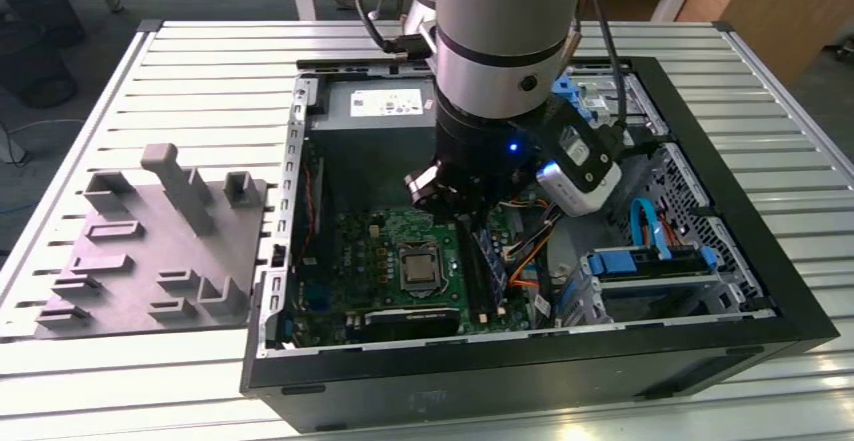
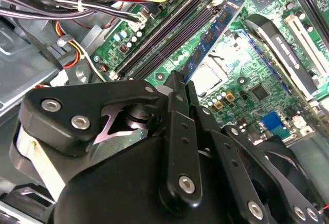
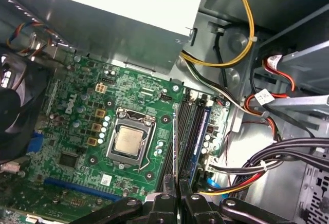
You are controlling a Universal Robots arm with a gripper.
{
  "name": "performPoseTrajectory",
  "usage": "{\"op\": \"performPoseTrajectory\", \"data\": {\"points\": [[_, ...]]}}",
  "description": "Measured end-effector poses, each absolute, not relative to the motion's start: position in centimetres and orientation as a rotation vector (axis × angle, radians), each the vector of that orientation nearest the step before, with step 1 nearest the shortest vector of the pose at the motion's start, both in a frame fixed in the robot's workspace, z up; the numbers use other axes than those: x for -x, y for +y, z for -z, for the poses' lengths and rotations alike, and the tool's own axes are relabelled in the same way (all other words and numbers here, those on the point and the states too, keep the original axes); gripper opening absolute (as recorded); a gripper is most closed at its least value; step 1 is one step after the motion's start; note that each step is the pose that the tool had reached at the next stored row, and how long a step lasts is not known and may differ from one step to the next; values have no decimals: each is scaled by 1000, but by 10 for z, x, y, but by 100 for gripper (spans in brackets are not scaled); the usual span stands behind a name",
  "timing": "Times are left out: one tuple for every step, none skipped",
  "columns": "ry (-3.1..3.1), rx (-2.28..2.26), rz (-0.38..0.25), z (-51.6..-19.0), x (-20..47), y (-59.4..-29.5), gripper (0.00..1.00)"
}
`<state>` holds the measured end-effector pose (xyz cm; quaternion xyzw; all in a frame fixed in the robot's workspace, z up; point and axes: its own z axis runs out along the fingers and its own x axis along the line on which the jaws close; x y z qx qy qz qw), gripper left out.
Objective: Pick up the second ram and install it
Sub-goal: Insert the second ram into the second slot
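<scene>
My gripper [image 1: 461,209] is down inside the open computer case, over the green motherboard [image 1: 380,261]. Its black fingers [image 2: 176,88] are shut on the second ram [image 2: 212,33], a thin blue-green strip with dark chips that reaches out from the fingertips. In the first wrist view the ram [image 3: 175,142] shows edge-on, between the processor socket [image 3: 128,142] and the row of long memory slots [image 3: 189,131]. A blue strip [image 3: 201,131] lies along one of the slots farther from the socket. Whether the held ram touches a slot I cannot tell.
The gray moulded holder tray [image 1: 147,251] with upright posts lies on the slatted table at the exterior view's left. Cable bundles [image 3: 241,34] and the drive cage [image 1: 667,261] crowd the side beyond the slots. The power supply [image 1: 380,106] sits at the case's far end, a fan [image 3: 15,111] beside the board.
</scene>
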<state>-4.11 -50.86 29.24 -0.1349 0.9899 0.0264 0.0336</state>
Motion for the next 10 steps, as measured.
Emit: {"op": "performPoseTrajectory", "data": {"points": [[3046,404,-81,-292,41,-509,14],[3048,391,-80,-292,41,-509,14],[3054,332,-78,-292,41,-509,14],[3055,315,-78,-292,41,-509,14],[3056,303,-77,-292,41,-509,14],[3058,286,-77,-292,41,-509,14],[3059,274,-76,-292,41,-509,14],[3060,262,-76,-292,41,-509,14],[3060,251,-76,-292,41,-509,14],[3061,239,-75,-292,41,-509,14]]}}
